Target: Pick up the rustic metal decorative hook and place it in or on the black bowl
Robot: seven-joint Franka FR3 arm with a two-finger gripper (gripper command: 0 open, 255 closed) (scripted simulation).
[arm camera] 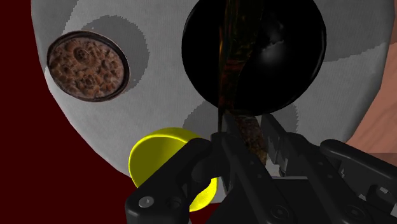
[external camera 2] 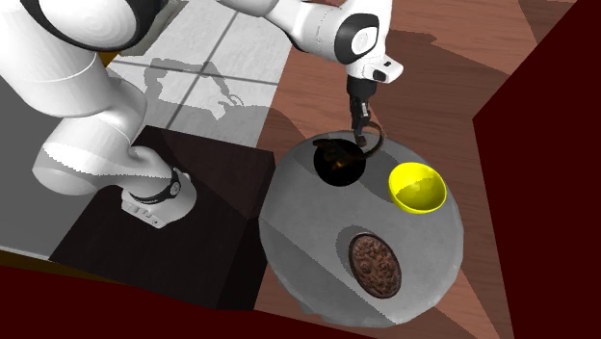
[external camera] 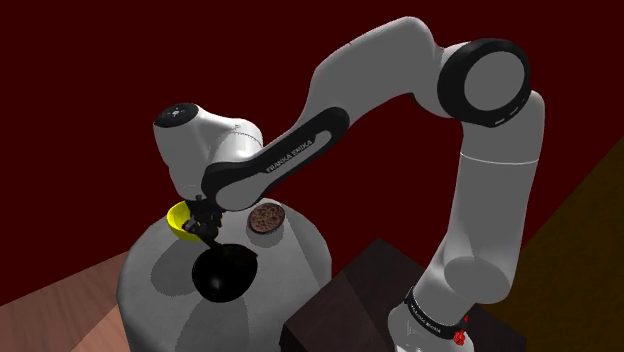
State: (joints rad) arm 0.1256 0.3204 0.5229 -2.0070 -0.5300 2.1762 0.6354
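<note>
- one step is left, by my reading: the hook is off the grey table, and only the release into the bowl remains.
- both black fingers of the gripper pinch the hook's upper end; its rusty brown length runs out past the fingertips.
- straight beyond the fingertips lies the black bowl, with the hook's free end hanging over its dark hollow. in the second exterior view that end sits near the rim, not the centre.
- off to one side of the fingers is a yellow bowl, and a brown patterned disc lies farther out; neither is in the way.
- next move, as i judge it: shift slightly toward the bowl's middle, lower a little, then spread the fingers. let go too near the rim and the long hook could tip out.
</note>
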